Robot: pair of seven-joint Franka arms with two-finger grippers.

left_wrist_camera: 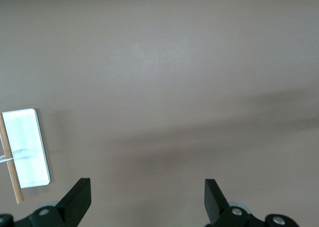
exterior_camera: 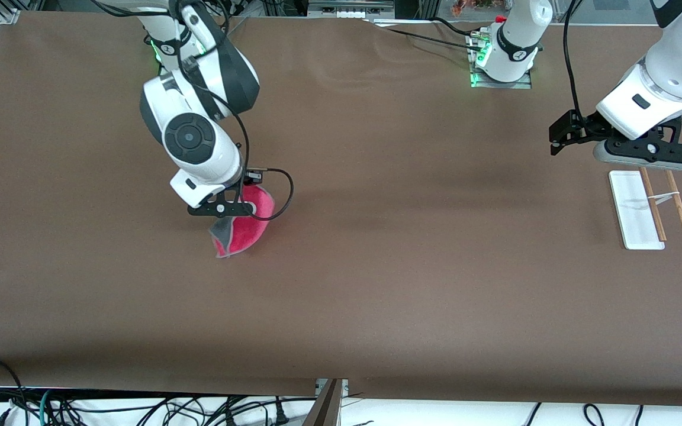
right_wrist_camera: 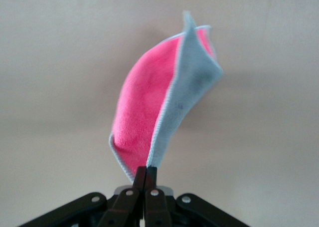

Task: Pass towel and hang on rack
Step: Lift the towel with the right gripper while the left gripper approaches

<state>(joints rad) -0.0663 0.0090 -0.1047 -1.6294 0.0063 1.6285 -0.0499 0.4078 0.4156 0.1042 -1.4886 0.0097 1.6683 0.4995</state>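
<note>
Left of centre in the front view, the right gripper (right_wrist_camera: 145, 179), clamped on one edge of the towel (exterior_camera: 249, 225), dangles soft, light cloth whose free stitched hem suits the waiting, spread left gripper (left_wrist_camera: 147, 199).

The rack (left_wrist_camera: 27, 147) is cut off by the left wrist view's edge, and the towel (exterior_camera: 246, 228) is partly hidden under the right gripper (exterior_camera: 228, 210) in the front view.

One towel (exterior_camera: 246, 228), pink-red and grey; one rack (exterior_camera: 637, 213) with one white base, two brown wooden rods and one thin white crosspiece; two arms, each with one gripper; one brown table (exterior_camera: 376, 266)
</note>
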